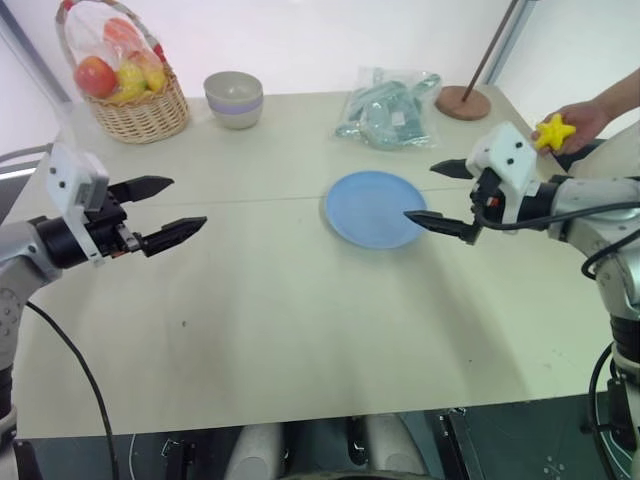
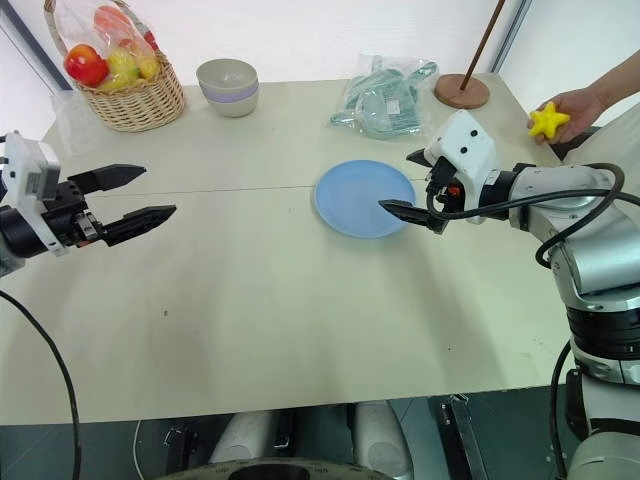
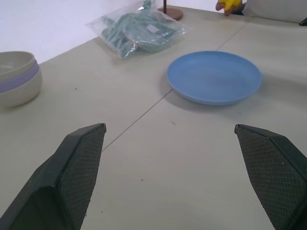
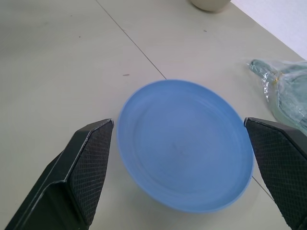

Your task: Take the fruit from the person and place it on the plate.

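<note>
Right tool point(image 2: 415, 185) spread wide, empty, hanging well above the near-right rim of the plate point(image 1: 375, 208), tips pointing across it. Left tool point(image 1: 165, 212) also spread, empty, well off to the left of the plate over bare tabletop point(image 1: 280, 330). The fruit point(image 1: 553, 132), a bright yellow starfruit, sits in the person's hand point(image 1: 580, 122) behind and outboard of the right tool, near the tabletop's right edge, not yet within the fingers' reach. Judgement: the fruit looks light and fairly rigid, with a smooth, possibly slippery skin; the deep ridges give uneven contact, so pads set on two ridge crests could skid or roll it. Better to close across the middle of its length, pads seated in opposite grooves or flat against broad ridge flanks, away from the person's fingertips, which wrap its underside. Moderate squeeze should do; thin ridge edges may bruise or dent if real fruit. The plate is bare and just beside the right tool, so the carry would be short.
</note>
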Controlling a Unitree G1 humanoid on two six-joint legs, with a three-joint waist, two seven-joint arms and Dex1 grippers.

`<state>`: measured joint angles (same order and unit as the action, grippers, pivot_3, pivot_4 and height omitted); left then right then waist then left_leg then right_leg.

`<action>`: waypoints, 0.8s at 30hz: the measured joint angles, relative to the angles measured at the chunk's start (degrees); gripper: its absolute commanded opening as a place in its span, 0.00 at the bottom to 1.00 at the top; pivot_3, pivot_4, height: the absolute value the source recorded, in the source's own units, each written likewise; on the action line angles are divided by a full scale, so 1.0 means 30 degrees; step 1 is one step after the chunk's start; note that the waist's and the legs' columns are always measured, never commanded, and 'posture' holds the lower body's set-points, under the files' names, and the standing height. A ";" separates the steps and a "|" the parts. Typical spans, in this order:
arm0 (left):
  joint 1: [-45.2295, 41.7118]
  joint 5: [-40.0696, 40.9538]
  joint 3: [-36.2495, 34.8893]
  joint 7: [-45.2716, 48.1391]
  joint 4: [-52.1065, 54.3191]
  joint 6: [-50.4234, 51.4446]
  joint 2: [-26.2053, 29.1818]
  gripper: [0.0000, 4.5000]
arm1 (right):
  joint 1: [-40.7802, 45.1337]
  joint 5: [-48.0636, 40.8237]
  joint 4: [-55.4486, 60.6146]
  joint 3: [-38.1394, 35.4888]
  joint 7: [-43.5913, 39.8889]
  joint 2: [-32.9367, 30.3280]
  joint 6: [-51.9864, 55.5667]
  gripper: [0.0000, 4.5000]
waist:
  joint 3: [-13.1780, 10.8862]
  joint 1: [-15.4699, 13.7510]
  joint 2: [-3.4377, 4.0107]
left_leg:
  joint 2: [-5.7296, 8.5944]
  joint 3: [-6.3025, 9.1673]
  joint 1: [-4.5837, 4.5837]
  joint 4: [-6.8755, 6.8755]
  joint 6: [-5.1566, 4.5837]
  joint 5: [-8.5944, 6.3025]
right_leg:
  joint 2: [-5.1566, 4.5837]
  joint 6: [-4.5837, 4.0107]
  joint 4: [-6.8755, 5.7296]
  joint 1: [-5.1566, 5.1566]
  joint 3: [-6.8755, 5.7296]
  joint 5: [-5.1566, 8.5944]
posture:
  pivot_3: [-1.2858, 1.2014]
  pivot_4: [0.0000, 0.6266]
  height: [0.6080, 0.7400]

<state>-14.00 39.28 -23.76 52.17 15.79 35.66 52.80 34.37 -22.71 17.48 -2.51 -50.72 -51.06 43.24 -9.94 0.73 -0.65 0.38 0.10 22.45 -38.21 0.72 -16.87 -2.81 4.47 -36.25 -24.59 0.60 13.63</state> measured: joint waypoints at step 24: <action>0.0661 -0.0038 -0.0003 0.0083 0.0028 -0.0002 0.0331 1.00 | 0.0003 0.0018 -0.0264 0.0097 -0.0036 0.0012 -0.0124 0.99 | 0.0000 0.0001 0.0000 | 0.0000 0.0000 0.0000 -0.0002 0.0001 0.0000 | 0.0000 0.0000 -0.0003 0.0000 0.0002 0.0000 | 0.52 0.24 1.00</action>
<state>-12.02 39.16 -23.77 52.42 15.87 35.65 53.80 34.38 -22.66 16.68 -2.22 -50.83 -51.03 42.87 -9.94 0.74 -0.65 0.38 0.10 22.45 -38.21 0.73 -16.87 -2.81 4.47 -36.26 -24.59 0.61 13.63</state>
